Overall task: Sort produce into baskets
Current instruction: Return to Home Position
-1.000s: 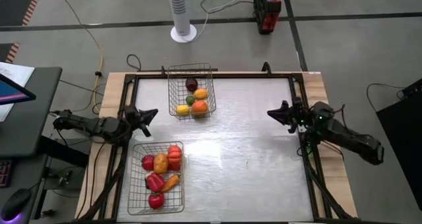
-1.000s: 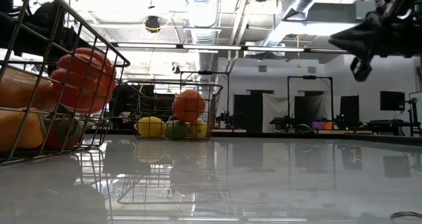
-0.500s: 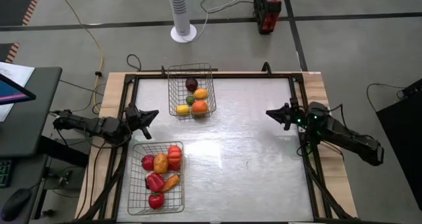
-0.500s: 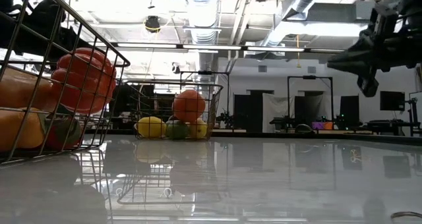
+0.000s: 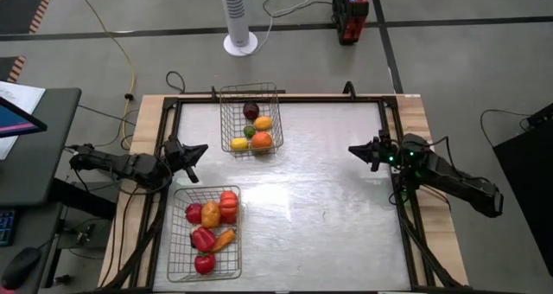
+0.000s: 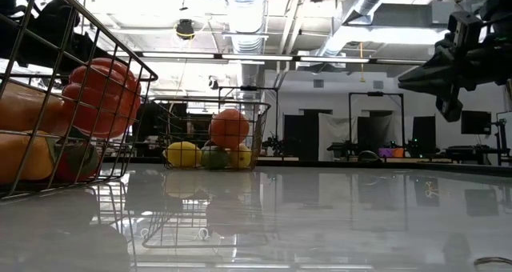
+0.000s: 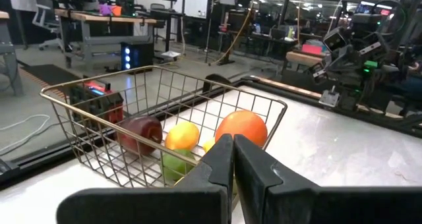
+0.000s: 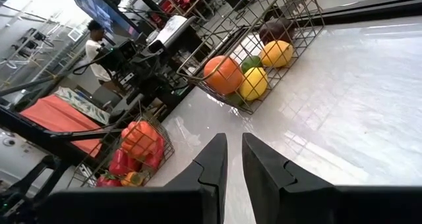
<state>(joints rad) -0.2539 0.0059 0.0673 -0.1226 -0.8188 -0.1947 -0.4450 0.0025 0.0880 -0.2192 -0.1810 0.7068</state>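
Left gripper [image 5: 192,156]: positioned at the left edge of the desk [image 5: 328,182], between the two baskets. Fingers closed, tips meeting, nothing held.

Right gripper [image 5: 359,150]: positioned at the right edge of the desk, raised above the surface, well apart from both baskets. Fingers drawn together with only a thin gap, nothing held.

Far basket [image 5: 226,121]: stands at the far side of the desk, left of centre. Contents: an orange [image 5: 261,140], a lemon [image 5: 239,143], a green fruit [image 5: 249,131], a yellow-orange fruit [image 5: 263,123] and a dark maroon fruit [image 5: 251,111].

Near basket [image 5: 177,242]: stands at the near left corner. Contents: a ribbed red tomato [image 5: 227,206], an orange pepper [image 5: 211,214], a red pepper [image 5: 202,239], a carrot [image 5: 224,239] and two small red pieces.
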